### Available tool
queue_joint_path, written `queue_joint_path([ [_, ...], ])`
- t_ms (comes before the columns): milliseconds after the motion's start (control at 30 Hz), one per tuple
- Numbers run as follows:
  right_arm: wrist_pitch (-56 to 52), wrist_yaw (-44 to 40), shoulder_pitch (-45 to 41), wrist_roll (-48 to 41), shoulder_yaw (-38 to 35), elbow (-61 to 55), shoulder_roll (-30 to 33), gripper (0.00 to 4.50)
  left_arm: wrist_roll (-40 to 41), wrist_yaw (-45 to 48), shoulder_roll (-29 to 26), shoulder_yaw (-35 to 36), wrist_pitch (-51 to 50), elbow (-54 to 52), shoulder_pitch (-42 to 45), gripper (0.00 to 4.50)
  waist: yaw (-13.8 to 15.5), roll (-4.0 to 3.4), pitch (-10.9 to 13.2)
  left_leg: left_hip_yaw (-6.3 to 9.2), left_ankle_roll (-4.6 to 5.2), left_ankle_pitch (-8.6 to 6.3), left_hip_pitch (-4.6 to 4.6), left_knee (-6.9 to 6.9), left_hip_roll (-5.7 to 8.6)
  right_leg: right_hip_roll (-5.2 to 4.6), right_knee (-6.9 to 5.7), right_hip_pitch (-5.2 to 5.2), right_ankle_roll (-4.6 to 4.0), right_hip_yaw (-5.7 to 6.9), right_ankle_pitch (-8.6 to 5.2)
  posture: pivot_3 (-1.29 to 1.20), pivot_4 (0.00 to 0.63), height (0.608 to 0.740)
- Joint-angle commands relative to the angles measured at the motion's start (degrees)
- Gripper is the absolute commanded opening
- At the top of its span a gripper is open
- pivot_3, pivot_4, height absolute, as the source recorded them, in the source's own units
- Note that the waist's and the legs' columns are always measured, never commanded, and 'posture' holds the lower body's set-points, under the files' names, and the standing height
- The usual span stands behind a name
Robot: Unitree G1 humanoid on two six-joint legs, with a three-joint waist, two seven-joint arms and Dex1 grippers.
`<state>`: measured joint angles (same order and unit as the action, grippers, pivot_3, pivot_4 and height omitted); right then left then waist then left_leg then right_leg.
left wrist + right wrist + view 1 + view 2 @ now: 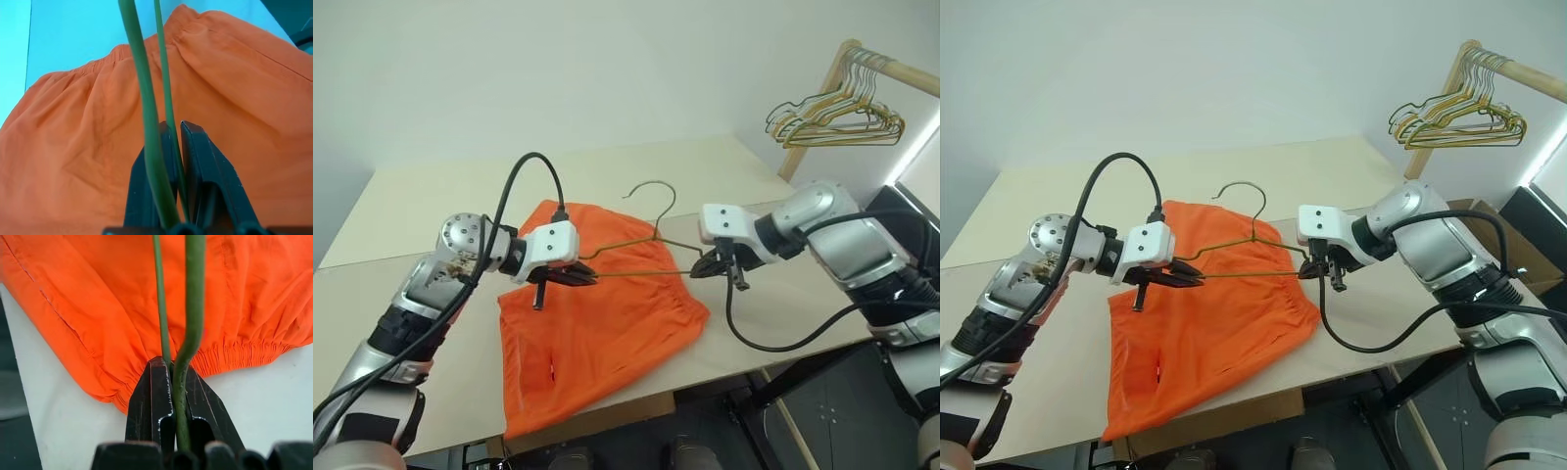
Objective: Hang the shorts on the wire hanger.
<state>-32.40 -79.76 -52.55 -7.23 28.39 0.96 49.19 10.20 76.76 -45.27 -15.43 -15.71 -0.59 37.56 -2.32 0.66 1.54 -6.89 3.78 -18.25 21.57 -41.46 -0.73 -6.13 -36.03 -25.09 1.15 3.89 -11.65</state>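
Note:
The orange shorts (597,333) lie flat on the table, with one leg reaching about to the near edge. Just above them the wire hanger (641,252) is held level between both arms, its hook pointing to the far side. My left gripper (589,279) is shut on the hanger's left corner, and the left wrist view shows the green wire (146,122) pinched between its fingers. My right gripper (702,269) is shut on the right corner, where the wire (188,342) bends between its fingers above the gathered waistband (239,355).
The pale table (440,196) stretches left and far beyond the shorts. A wooden rail (886,69) with a bunch of gold-and-green hangers (837,122) stands at the back right. The table's near edge (636,401) runs close below the shorts.

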Motion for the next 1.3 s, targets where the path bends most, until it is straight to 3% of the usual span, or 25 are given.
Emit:
queue_joint_path([
  [33,-0.3,-0.3,0.4,0.0,-3.3,-2.0,1.1,0.0,2.9,3.0,0.9,2.0,2.7,1.0,2.0,0.73,0.0,0.0,0.0,0.0,0.0,0.0,0.01,-0.02,0.0,0.0,-0.01,0.0,0.0,0.0,0.0,-0.03,0.0,0.74],
  [133,-1.1,-0.4,2.9,-1.0,-5.3,-4.4,3.0,0.0,4.6,5.1,1.2,3.5,3.8,3.5,2.7,1.62,0.1,0.0,0.0,0.01,0.0,0.0,0.05,-0.09,-0.01,0.0,-0.01,0.0,0.01,0.02,0.0,-0.03,0.0,0.74],
  [233,-10.4,-0.4,12.8,-7.3,-12.7,-12.1,9.2,0.0,4.7,3.7,0.2,7.1,4.8,10.4,4.5,2.05,0.7,0.01,0.0,0.01,0.01,-0.01,0.06,-0.15,-0.01,0.0,-0.04,0.0,0.03,0.0,0.02,-0.02,0.0,0.74],
  [333,-19.5,2.9,23.6,-12.0,-20.0,-17.2,13.1,0.0,6.1,3.5,-0.9,10.5,4.2,13.2,5.2,2.98,1.3,0.02,0.0,0.1,0.09,-0.06,0.2,-0.24,-0.04,-0.02,0.03,0.02,0.04,0.15,0.03,-0.02,0.0,0.74],
  [500,-40.9,12.5,36.6,-18.7,-33.2,-18.6,11.0,0.0,11.8,0.8,-0.7,16.2,-0.2,4.0,-1.2,4.47,1.3,-0.01,0.0,0.07,0.14,-0.1,0.15,-0.31,-0.04,-0.09,-0.04,0.04,0.08,0.03,0.07,-0.04,0.0,0.74],
  [667,-54.8,19.7,34.2,-20.9,-35.1,-10.5,5.9,0.0,15.4,-0.1,-0.5,16.6,-3.0,-6.5,-7.5,4.47,0.9,-0.01,0.0,0.05,0.12,-0.11,-0.26,-0.32,-0.09,-0.07,-0.01,0.38,0.04,-0.04,0.09,-0.04,0.0,0.74],
  [833,-57.6,20.8,29.5,-23.4,-32.1,-2.3,4.1,0.0,17.5,-1.6,-0.4,16.9,-5.5,-10.5,-9.0,4.47,1.0,-0.06,0.0,0.09,0.28,-0.23,-0.53,-0.3,-0.08,-0.07,0.05,0.72,0.01,-0.03,0.11,-0.02,0.0,0.74],
  [1133,-54.6,12.0,27.9,-31.0,-23.7,-2.2,10.9,0.0,18.3,-2.6,-2.6,17.8,-6.1,-13.8,-11.6,4.47,1.7,-0.07,0.0,0.09,0.3,-0.25,-0.44,-0.3,-0.04,-0.06,0.22,0.72,0.11,-0.02,0.05,0.03,0.0,0.74],
  [1300,-53.9,11.7,28.0,-31.8,-23.0,0.8,12.9,0.0,18.6,-3.5,-3.0,18.5,-6.2,-15.3,-13.0,4.47,2.1,-0.06,0.0,0.09,0.32,-0.28,-0.46,-0.31,-0.04,-0.08,0.25,0.75,0.12,-0.02,0.05,0.05,0.0,0.74],
])
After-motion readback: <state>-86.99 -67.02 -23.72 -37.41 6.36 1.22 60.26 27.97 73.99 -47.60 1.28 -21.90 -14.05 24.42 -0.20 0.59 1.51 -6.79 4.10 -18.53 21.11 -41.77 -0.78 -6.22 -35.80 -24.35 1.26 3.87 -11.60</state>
